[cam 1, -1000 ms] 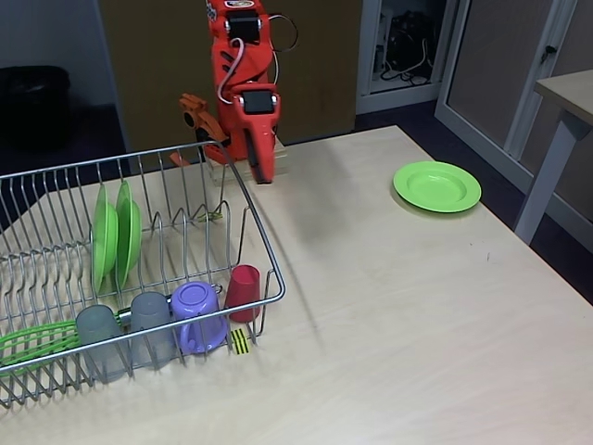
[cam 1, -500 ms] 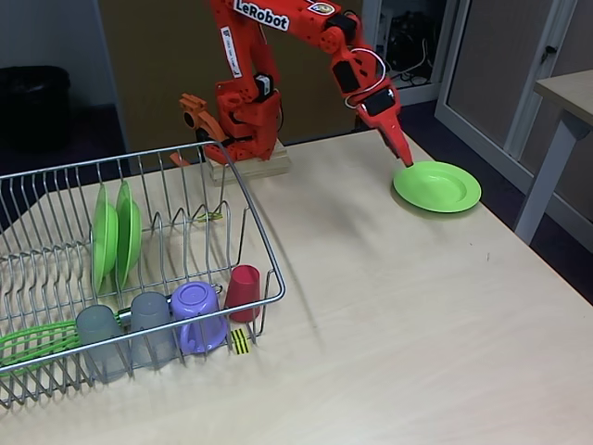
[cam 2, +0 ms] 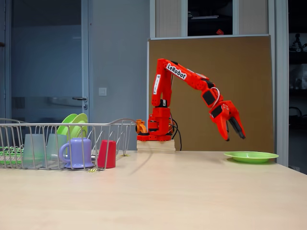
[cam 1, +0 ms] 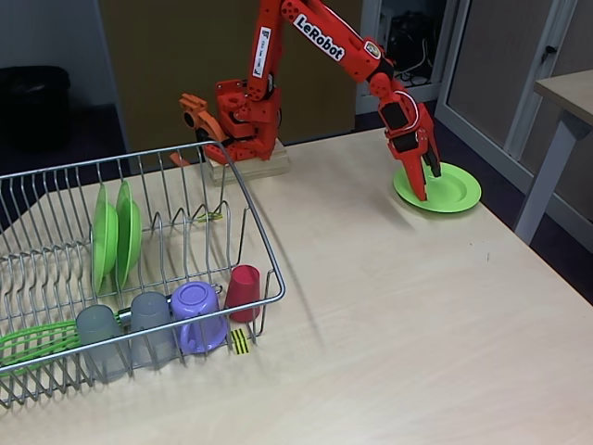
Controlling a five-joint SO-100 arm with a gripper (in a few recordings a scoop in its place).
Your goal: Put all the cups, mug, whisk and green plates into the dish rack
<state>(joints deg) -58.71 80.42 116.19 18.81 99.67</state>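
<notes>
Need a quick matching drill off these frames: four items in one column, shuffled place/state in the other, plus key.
Items:
1. red cup
2. gripper
3. whisk
4. lone green plate

States:
A. lying flat on the table, outside the dish rack
B. jaws open, held in the air above the plate
C. upside down in the rack's front corner, beside the purple mug
D. lying in the rack at its left end

Pairs: 1-C, 2-B, 3-D, 4-A
</notes>
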